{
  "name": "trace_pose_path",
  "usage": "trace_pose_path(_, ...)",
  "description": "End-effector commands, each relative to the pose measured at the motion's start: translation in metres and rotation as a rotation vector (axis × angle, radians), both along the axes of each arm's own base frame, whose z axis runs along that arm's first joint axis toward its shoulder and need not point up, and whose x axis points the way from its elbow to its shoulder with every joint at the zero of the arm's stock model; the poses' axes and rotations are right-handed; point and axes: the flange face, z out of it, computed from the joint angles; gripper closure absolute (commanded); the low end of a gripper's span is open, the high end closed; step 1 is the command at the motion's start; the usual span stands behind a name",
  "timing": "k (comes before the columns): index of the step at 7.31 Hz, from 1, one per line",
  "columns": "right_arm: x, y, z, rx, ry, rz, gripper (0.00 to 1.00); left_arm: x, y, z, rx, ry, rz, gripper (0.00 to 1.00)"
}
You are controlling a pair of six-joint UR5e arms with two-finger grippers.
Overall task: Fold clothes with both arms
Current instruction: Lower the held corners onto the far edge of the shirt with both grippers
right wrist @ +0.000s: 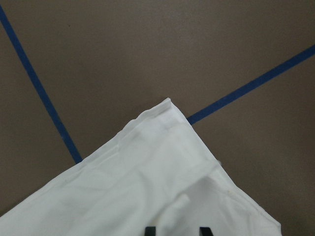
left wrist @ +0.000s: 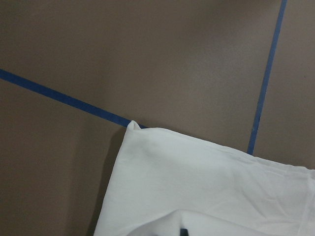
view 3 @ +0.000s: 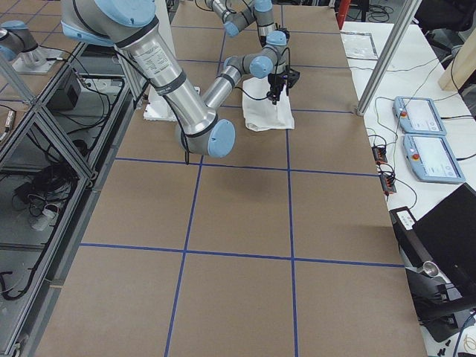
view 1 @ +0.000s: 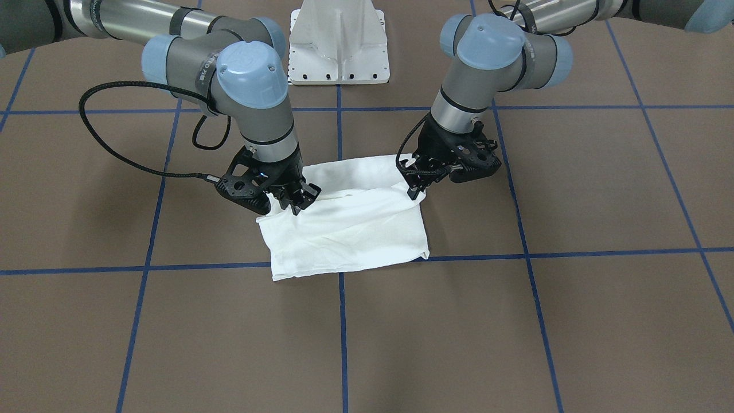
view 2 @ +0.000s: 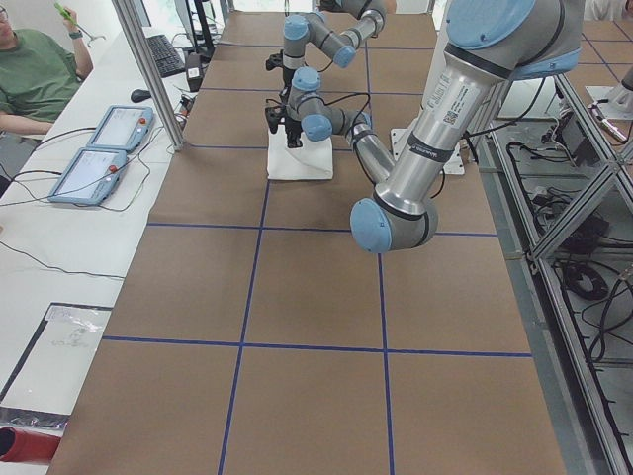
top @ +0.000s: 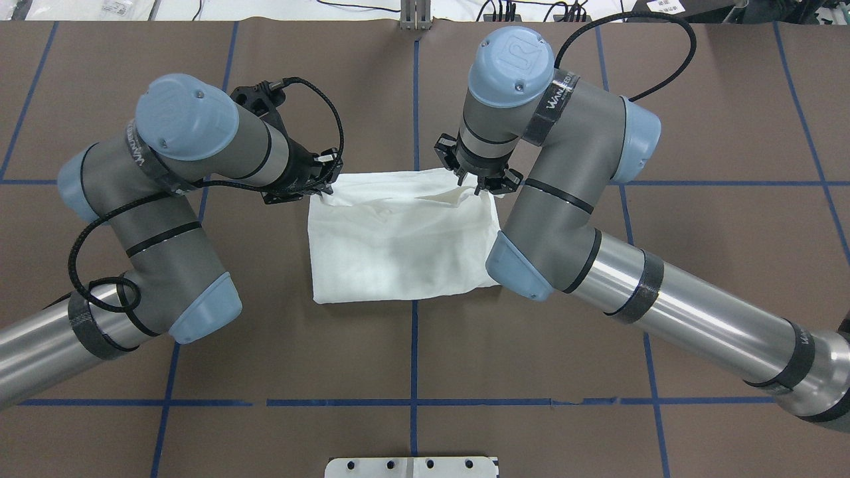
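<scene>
On a brown table (top: 730, 265) gridded with blue tape (top: 414, 345), the left arm (top: 179, 172) and right arm (top: 564, 199) bend over a white T-shirt (top: 398, 252). The shirt is already folded to a compact rectangle and lies at the table's middle, across a tape crossing. Each arm works a corner of the edge nearest the robot. The left gripper (view 1: 415, 188) looks pinched tight on the cloth, and the right gripper (view 1: 299, 202) has its fingers set narrow, with a raised ridge of fabric between them. Another fold appears to be starting. The next move likely calls for both arms to lift together and carry that edge evenly toward the far edge, so the layers land square.
</scene>
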Motion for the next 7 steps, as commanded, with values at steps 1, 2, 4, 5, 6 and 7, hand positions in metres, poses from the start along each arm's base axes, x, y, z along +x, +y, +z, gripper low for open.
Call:
trace_pose_path(1, 0.004, -0.008, 0.003, -0.002, -0.003, 0.014, 0.0, 0.0, -0.004, 0.0, -0.01, -0.001, -0.012, 0.0)
trace_pose_path(2, 0.005, -0.01, 0.003, -0.003, -0.004, 0.016, 0.0, -0.004, -0.008, 0.001, -0.013, -0.004, -0.021, 0.0)
trace_pose_path(4, 0.009, -0.012, 0.004, -0.009, -0.009, 0.01, 0.0, -0.01, -0.013, 0.002, -0.013, -0.01, -0.027, 0.0)
trace_pose_path(5, 0.009, -0.012, 0.006, 0.0, -0.01, -0.001, 0.0, -0.01, -0.012, 0.001, -0.009, -0.01, -0.024, 0.0)
trace_pose_path(6, 0.005, -0.015, 0.012, 0.034, 0.003, -0.026, 0.0, -0.015, -0.012, 0.0, -0.002, -0.006, -0.028, 0.0)
trace_pose_path(7, -0.016, -0.032, 0.033, 0.06, -0.01, -0.023, 0.0, -0.024, -0.015, 0.01, 0.014, -0.023, -0.024, 0.0)
